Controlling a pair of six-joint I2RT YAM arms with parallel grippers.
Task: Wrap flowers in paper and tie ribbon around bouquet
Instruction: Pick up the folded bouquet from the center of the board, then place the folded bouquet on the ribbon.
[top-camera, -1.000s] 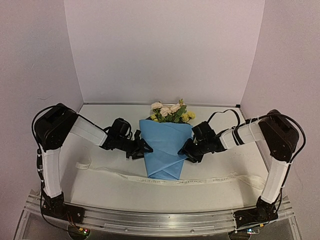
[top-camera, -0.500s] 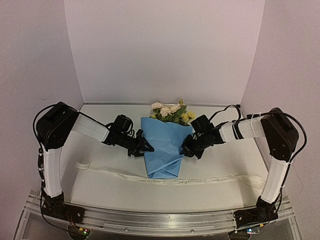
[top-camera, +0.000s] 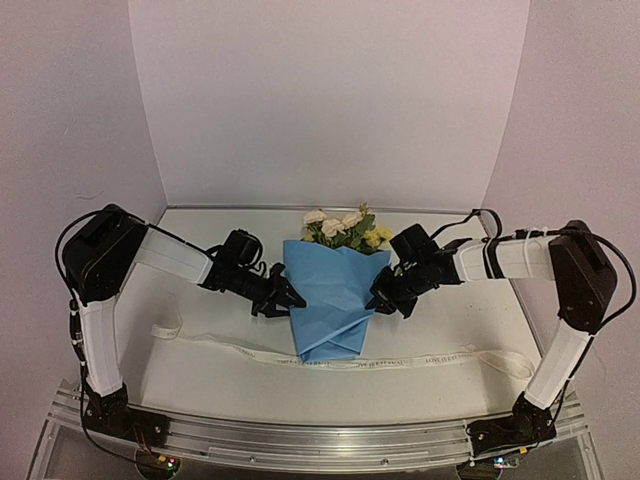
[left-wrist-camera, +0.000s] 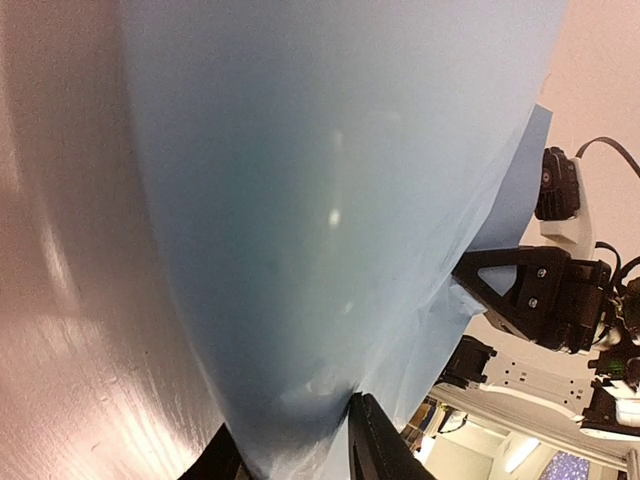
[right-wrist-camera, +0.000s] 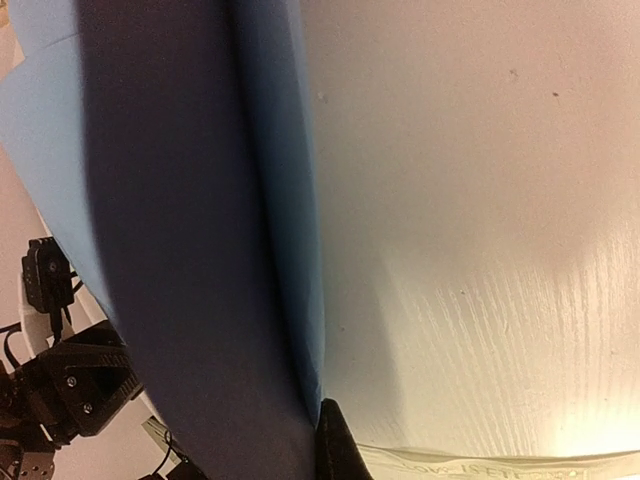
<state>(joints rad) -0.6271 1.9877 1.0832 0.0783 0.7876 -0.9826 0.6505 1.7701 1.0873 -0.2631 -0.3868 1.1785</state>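
The bouquet lies mid-table: yellow and pink-cream flowers (top-camera: 340, 228) top a light blue paper (top-camera: 330, 295) cone whose tip points at me. My left gripper (top-camera: 284, 298) is at the cone's left edge. In the left wrist view a bulge of paper (left-wrist-camera: 330, 200) is pinched in my left gripper (left-wrist-camera: 300, 440). At the right edge, my right gripper (top-camera: 380, 300) is shut on the paper. Its wrist view shows the paper's edge (right-wrist-camera: 290, 250) running into my right gripper (right-wrist-camera: 318, 420), with one finger hidden behind the sheet. The cream ribbon (top-camera: 420, 358) lies flat under the cone's tip.
White walls enclose the table at the back and both sides. An aluminium rail (top-camera: 320, 435) carrying the arm bases runs along the near edge. The ribbon's left end (top-camera: 165, 328) curls near the left arm. The stems are hidden inside the cone.
Both grippers stayed at the cone's side edges and kept hold of the paper. The right arm's elbow swung out to the right. The cone shifted slightly.
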